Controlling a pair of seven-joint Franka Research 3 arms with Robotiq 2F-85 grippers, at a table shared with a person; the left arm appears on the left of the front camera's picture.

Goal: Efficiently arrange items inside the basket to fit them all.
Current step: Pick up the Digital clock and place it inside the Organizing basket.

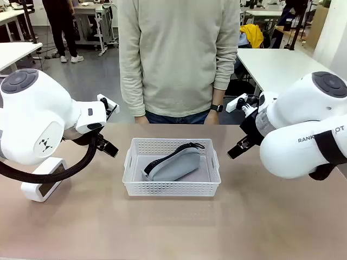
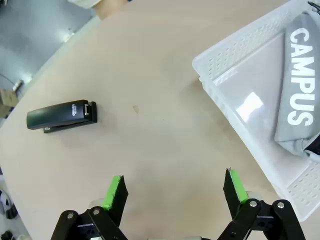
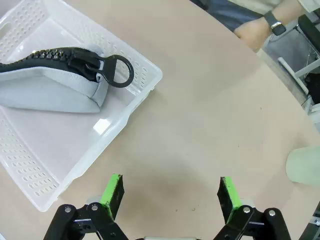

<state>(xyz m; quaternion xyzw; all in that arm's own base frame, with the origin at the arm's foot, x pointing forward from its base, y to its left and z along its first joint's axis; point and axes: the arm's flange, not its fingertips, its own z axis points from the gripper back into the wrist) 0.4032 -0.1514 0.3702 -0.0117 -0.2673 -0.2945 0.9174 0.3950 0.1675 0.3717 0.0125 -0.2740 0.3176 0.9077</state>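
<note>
Left jaws gape wide, empty, over the bare surface (image 1: 173, 230) | black stapler (image 2: 61, 115) lies flat nearby, outside the basket (image 1: 171, 188); a low grab may scrape or shove it | grey pouch (image 1: 172, 167) sprawls diagonally inside, hogging floor, so the rest may not fit | right jaws wide, empty | green cup (image 3: 303, 166) sits near the surface edge; a nudge could topple it.
</note>
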